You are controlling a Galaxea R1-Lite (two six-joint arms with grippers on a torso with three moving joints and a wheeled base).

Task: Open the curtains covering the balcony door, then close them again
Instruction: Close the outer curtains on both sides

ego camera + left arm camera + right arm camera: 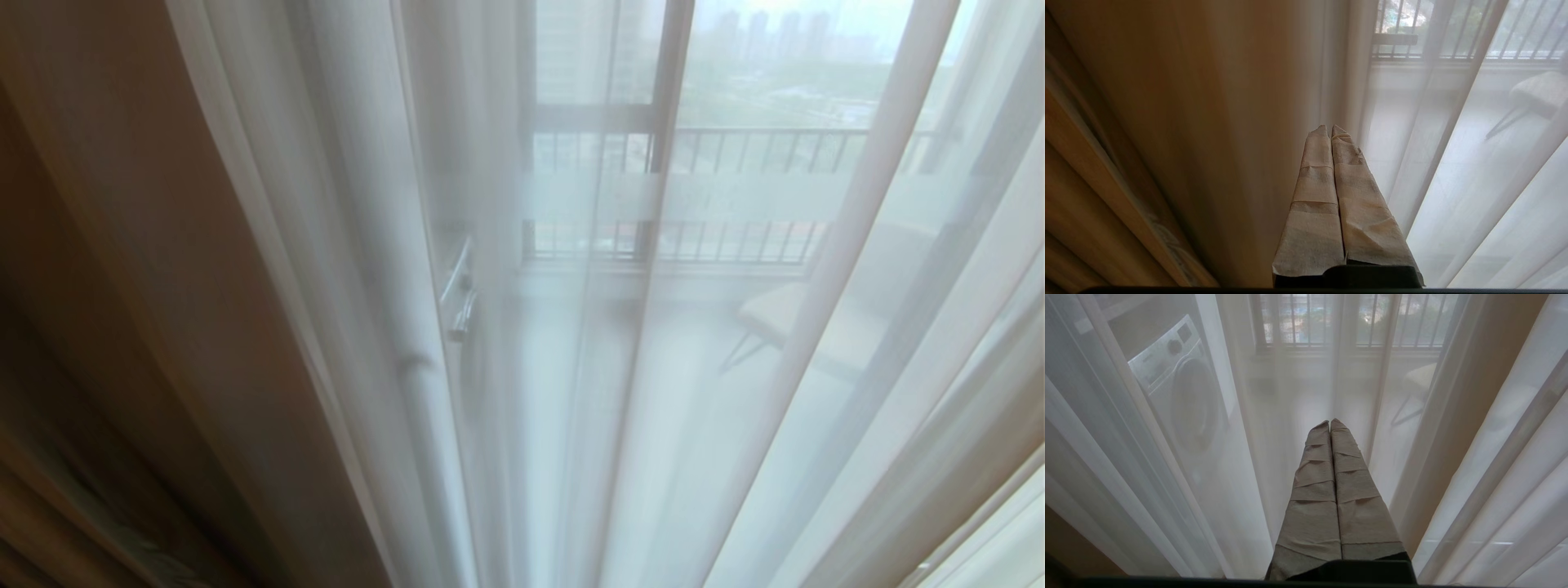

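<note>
Hanging across most of the head view, the sheer falls in long translucent folds from the top edge to the bottom, with the beige drape gathered along the left side of the frame. Behind the sheer, the door shows as dark vertical framing in the upper centre, crossed by a frosted band, and a handle is faintly visible at centre left. A railing runs across the upper right behind the glass, and a chair stands at right of centre on the balcony floor. Neither arm appears in the head view. In the left wrist view, the left gripper sits at lower centre with its two tape-wrapped fingers pressed flat together, holding nothing; it is near the seam where the beige drape, filling the left half, meets the sheer on the right, and whether it touches the fabric cannot be told. In the right wrist view, the right gripper is likewise at lower centre, fingers fully together and empty, with sheer folds on both sides of it. A washing machine shows through the sheer at upper left of that view.
</note>
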